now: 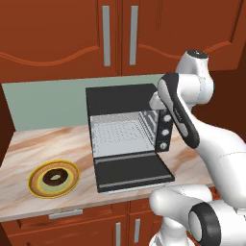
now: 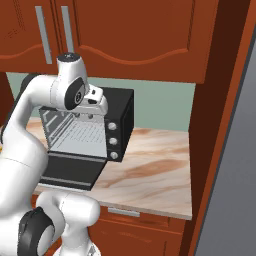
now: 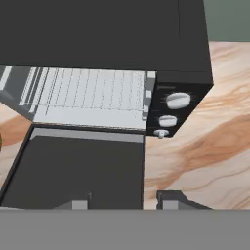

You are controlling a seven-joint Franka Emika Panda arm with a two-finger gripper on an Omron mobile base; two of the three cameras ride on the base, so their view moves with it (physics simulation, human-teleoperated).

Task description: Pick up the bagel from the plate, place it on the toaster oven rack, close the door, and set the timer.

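The bagel (image 1: 54, 178) lies on the plate (image 1: 32, 181) at the counter's front left. The black toaster oven stands with its door (image 1: 132, 173) (image 2: 70, 172) (image 3: 78, 168) dropped flat toward me. Inside, the wire toaster oven rack (image 1: 117, 132) (image 2: 82, 132) (image 3: 88, 93) is bare. My gripper (image 1: 156, 102) (image 2: 86, 115) (image 3: 124, 202) hovers above the oven's front right corner, far from the plate. It looks down on the door and knobs. Its fingertips (image 3: 168, 200) stand apart with nothing between them.
Three silver knobs (image 1: 165, 132) (image 2: 112, 141) (image 3: 178, 100) run down the oven's right panel. Marbled counter (image 2: 155, 170) stretches to the right of the oven up to a brown side wall (image 2: 220, 125). Wood cabinets (image 1: 105, 33) hang overhead.
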